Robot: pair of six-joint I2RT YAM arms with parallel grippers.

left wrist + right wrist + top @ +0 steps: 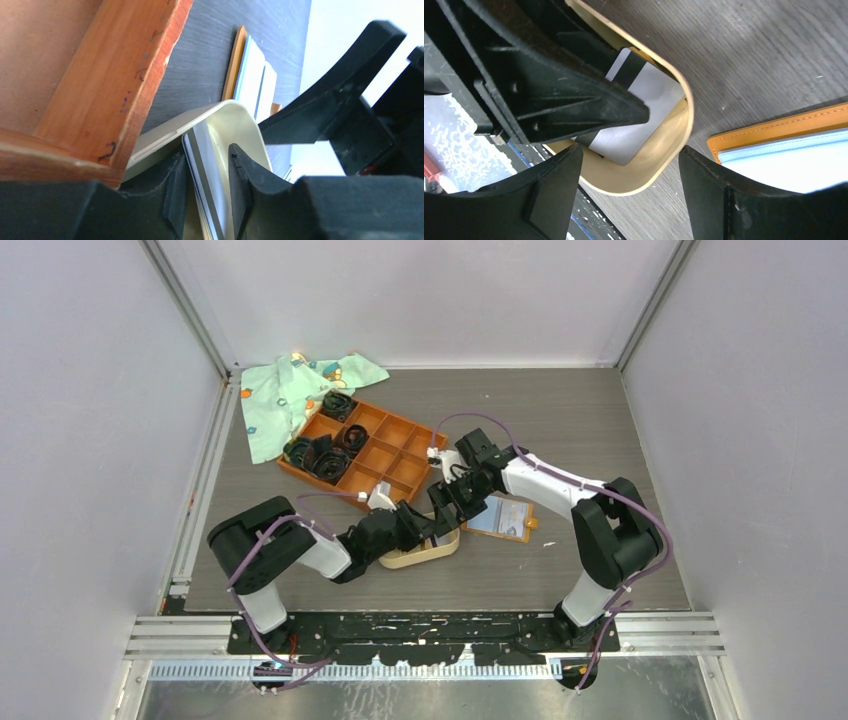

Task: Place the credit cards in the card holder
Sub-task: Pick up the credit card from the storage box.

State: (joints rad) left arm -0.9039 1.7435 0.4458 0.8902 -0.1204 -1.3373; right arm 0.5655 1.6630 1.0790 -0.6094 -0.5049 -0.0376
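Credit card [644, 105] stood tilted inside beige tray [659, 162], left gripper [206, 156] part-closed around it, grip could not be confirmed, right gripper [629, 155] gaped empty above beige tray, orange wallet [774, 131] lay just beside.

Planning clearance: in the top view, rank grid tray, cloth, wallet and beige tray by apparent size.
Grid tray and cloth: largest, about alike.
Wallet and beige tray: smaller, too close to rank; the beige tray is partly hidden.
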